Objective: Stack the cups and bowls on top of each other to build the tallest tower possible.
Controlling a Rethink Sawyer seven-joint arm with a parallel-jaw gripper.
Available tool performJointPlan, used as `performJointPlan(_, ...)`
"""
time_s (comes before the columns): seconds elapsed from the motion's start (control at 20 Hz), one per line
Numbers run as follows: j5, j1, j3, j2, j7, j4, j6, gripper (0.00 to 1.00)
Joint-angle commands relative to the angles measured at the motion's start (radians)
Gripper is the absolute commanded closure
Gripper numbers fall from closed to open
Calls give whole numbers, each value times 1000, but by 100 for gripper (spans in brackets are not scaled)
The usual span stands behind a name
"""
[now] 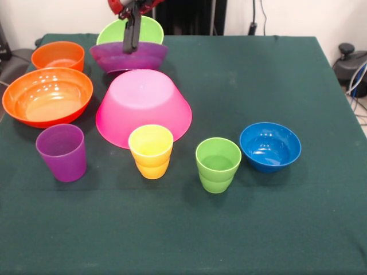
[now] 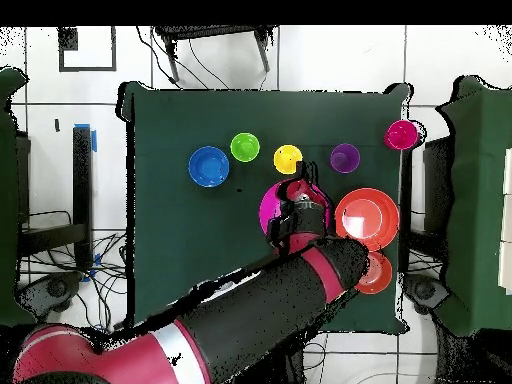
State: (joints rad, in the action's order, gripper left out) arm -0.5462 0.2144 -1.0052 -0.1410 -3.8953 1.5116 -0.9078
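Observation:
My gripper (image 1: 132, 41) is shut in front of the purple bowl (image 1: 150, 56), with the lime green bowl (image 1: 148, 28) nested inside it. The pair rests on the table behind the inverted pink bowl (image 1: 143, 106); I cannot tell whether they touch. The purple cup (image 1: 62, 152), yellow cup (image 1: 151, 150) and green cup (image 1: 218, 164) stand upright in front, with the blue bowl (image 1: 270, 146) to their right. The large orange bowl (image 1: 47, 96) and small orange bowl (image 1: 58, 55) sit at the left. In the overhead view my gripper (image 2: 300, 192) covers the pink bowl (image 2: 268, 205), and the pink cup (image 2: 402, 133) shows at the table's edge.
The green table (image 1: 275, 229) ends close behind the nested bowls. My arm (image 2: 250, 310) crosses the table in the overhead view and hides the purple and lime green bowls. Chairs and cables surround the table.

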Motion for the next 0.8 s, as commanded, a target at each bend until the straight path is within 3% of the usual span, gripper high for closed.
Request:
performJointPlan(0.05,-113,38,145,-19,41,34,135,100)
performJointPlan(0.3,-183,47,175,-44,-15,43,160,100)
performJointPlan(0.8,-220,44,222,-57,-23,52,185,100)
